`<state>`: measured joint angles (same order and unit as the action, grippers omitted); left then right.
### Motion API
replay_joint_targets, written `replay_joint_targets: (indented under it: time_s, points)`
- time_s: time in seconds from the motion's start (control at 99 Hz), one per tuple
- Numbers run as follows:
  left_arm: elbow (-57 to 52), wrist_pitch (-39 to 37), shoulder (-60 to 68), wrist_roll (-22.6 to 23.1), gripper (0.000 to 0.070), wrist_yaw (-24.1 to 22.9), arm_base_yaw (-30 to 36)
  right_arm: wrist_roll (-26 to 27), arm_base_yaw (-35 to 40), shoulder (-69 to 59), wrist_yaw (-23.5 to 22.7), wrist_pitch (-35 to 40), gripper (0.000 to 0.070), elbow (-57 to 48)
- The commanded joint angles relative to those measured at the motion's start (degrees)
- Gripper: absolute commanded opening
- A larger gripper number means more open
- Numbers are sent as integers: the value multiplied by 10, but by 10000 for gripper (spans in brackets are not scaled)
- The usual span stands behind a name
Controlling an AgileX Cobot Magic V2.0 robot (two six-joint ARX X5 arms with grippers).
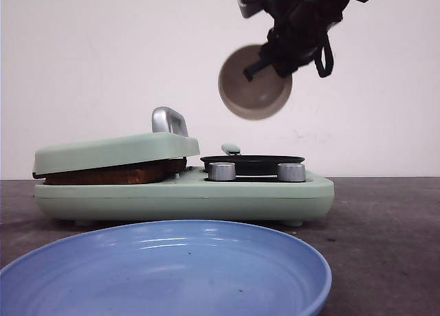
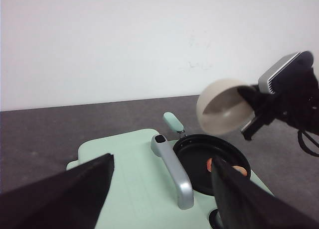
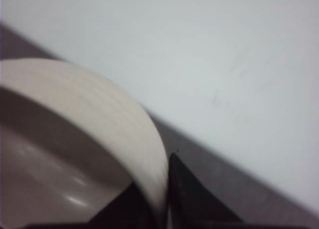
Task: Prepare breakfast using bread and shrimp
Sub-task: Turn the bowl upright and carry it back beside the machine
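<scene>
- Nearest to the camera we see a blue plate on the dark table.
- The bread sits browned under the closed lid of the green breakfast maker.
- The shrimp lie in its black pan.
- Our right gripper holds a beige bowl tilted above the pan, fingers clamped on its rim.
- Our left gripper hovers over the lid, fingers apart.
</scene>
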<state>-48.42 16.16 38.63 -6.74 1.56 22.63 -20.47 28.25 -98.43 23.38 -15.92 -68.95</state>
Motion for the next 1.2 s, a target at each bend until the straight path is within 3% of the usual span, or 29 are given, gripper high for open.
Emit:
replay_joint_targets:
  time_s: [0.0, 0.192, 0.424, 0.556, 0.566, 0.717, 0.929, 1.192]
  points:
    - [-5, -2, 3, 7, 354, -1, 3, 86, -6, 5, 2, 40, 5, -28]
    - [-5, 13, 3, 7, 354, -1, 3, 207, -51, 20, -53, 224, 5, -104]
    - [-5, 24, 3, 7, 354, -1, 3, 327, -143, 20, -209, 450, 5, -217]
    - [-5, 19, 3, 8, 354, -1, 3, 347, -199, 20, -293, 542, 5, -252]
    - [-5, 18, 3, 14, 354, -1, 3, 346, -224, 20, -326, 576, 5, -259]
    - [-5, 18, 3, 18, 354, -1, 3, 342, -287, 20, -397, 657, 5, -261]
    - [-5, 18, 3, 18, 354, -1, 3, 311, -346, 18, -398, 733, 5, -261]
    - [-5, 4, 7, 18, 354, -1, 3, 274, -360, -25, -399, 783, 5, -259]
